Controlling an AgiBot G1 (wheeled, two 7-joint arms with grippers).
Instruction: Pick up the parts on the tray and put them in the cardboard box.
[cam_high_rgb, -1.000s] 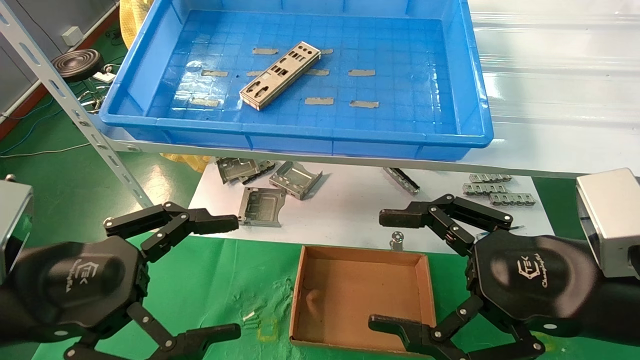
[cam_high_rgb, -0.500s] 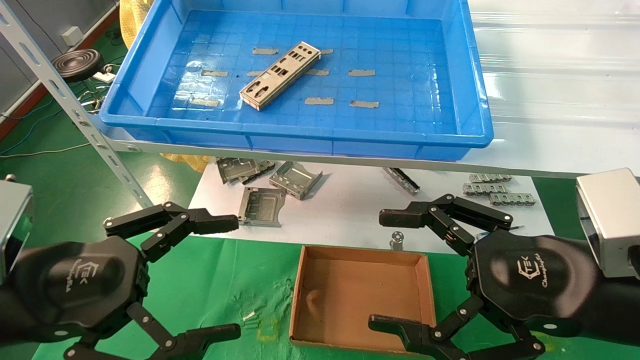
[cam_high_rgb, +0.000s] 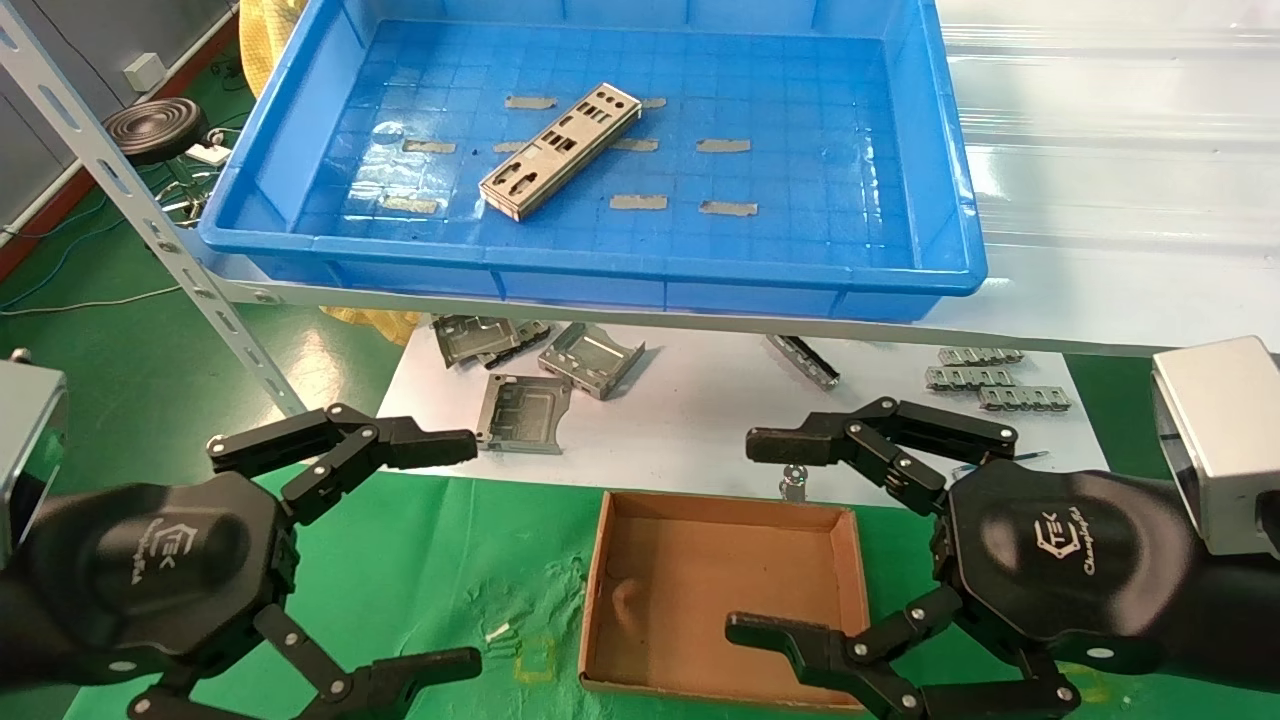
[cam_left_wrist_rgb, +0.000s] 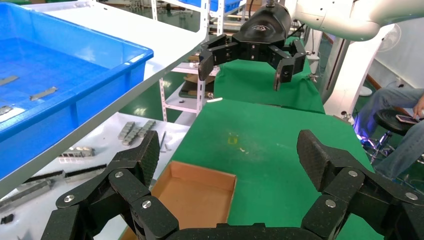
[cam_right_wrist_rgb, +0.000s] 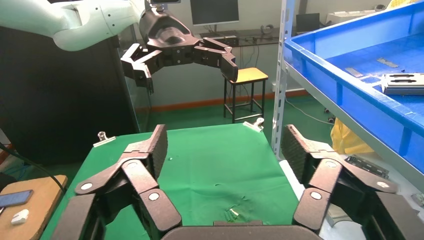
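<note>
The right gripper (cam_high_rgb: 770, 540) hangs over the right edge of the cardboard box (cam_high_rgb: 720, 590), jaws spread wide and holding nothing. Against the picture half a second back, it has stayed in place but its fingers have shifted, which reads as the start of a move. The left gripper (cam_high_rgb: 450, 550) hangs wide and empty to the left of the box, unmoved. The box appears empty. Farther off, the tray (cam_high_rgb: 600, 275) sits on a raised surface (cam_high_rgb: 1100, 200), and the parts (cam_high_rgb: 560, 150) lie left of its middle, possibly a stack of plates rather than one; the edge is hard to read. Nothing is grasped yet, so the reach to the tray lies ahead.
</note>
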